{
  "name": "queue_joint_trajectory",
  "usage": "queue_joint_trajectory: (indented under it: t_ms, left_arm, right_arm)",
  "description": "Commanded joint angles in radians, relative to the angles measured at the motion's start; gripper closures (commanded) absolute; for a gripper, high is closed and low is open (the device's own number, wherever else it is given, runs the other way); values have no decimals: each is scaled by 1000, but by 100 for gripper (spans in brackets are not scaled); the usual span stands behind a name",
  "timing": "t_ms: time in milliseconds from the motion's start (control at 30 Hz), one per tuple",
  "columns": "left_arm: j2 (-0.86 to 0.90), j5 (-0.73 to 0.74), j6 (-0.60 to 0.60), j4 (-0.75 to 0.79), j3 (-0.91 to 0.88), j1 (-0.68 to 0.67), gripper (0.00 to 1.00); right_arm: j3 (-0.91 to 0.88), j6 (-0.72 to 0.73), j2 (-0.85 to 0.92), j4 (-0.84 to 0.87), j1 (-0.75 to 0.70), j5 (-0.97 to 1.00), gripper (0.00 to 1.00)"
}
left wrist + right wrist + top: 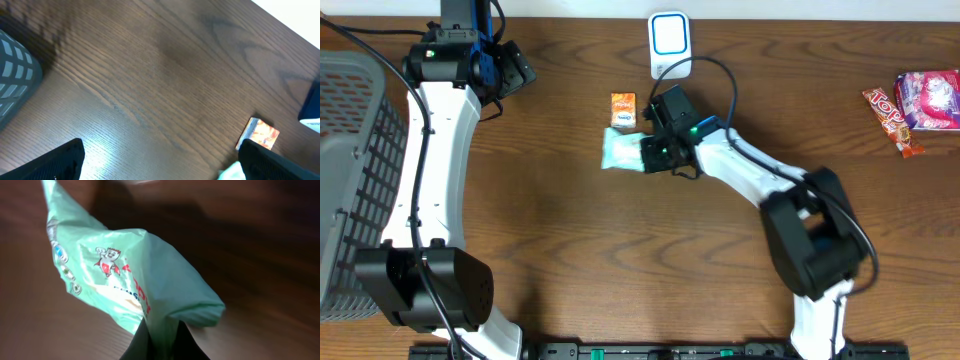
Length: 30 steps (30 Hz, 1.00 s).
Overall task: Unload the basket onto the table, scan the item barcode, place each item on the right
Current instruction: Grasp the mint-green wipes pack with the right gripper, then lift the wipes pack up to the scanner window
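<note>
A pale green plastic packet [620, 150] with a cartoon figure is held up above the table; in the right wrist view the packet [130, 275] fills the frame. My right gripper [650, 152] is shut on the packet's right end, its black fingers [142, 345] pinching the film. Just behind it sits a small orange item [623, 108], also seen as the orange item [261, 134] in the left wrist view. The white barcode scanner [670, 42] stands at the far edge. My left gripper [160, 162] hangs open over bare wood at the back left, holding nothing.
A grey mesh basket [350, 180] occupies the left edge. Pink and red snack packs [920, 105] lie at the far right. A black cable [725, 85] loops over the right arm.
</note>
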Motion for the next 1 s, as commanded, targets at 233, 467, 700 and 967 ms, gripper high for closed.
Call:
queue_joint_trajectory:
  t_ms: [233,467,700,967]
  left_arm:
    - [3,-17,5,0,-2,0,2]
    - [3,-17,5,1,-2,0,2]
    - [3,-17,5,1,-2,0,2]
    - [3,-17,5,0,-2,0,2]
  right_arm:
    - [-5,82,-128,-243,37,929,99]
    - [-5,107,-21,-263,36,1086,99]
    - [-5,64,59,-260,83,1125,97]
    - [-4,21,60,-216,238,1089,70]
